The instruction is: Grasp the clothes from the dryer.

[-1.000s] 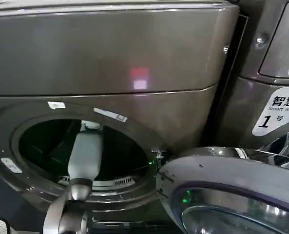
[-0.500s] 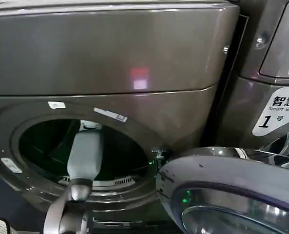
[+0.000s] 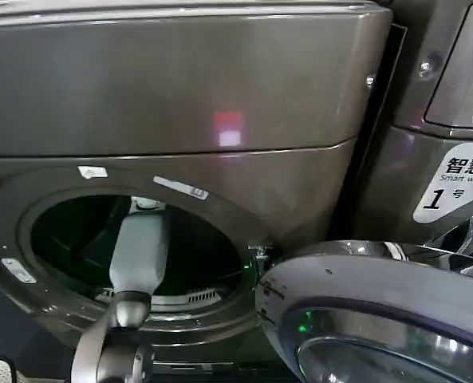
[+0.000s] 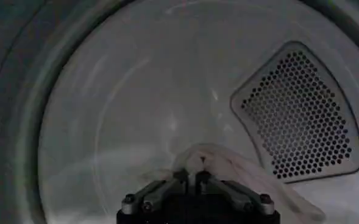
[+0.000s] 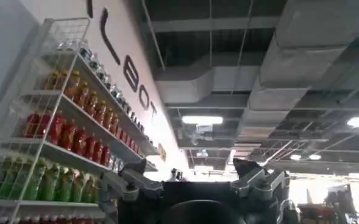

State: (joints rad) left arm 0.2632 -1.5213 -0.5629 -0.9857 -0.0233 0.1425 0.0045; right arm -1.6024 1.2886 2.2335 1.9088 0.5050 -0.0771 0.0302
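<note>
The bronze-grey dryer point(image 3: 180, 96) fills the head view, its porthole open and its grey-rimmed glass door point(image 3: 380, 319) swung out to the right. The left arm point(image 3: 139, 255) reaches through the porthole into the drum. Inside, beside the perforated vent panel point(image 4: 298, 112), the left gripper point(image 4: 195, 178) has its fingers pinched together on a fold of the white clothes point(image 4: 228, 164) lying on the drum floor. The right gripper point(image 5: 197, 189) is spread wide, holding nothing, pointing up toward a ceiling, with a drinks shelf point(image 5: 63, 140) beside it.

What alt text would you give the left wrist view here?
The left gripper is shut on the clothes, a small white bundle lying low in the dryer drum. A perforated metal vent panel sits on the drum's back wall beside them.
</note>
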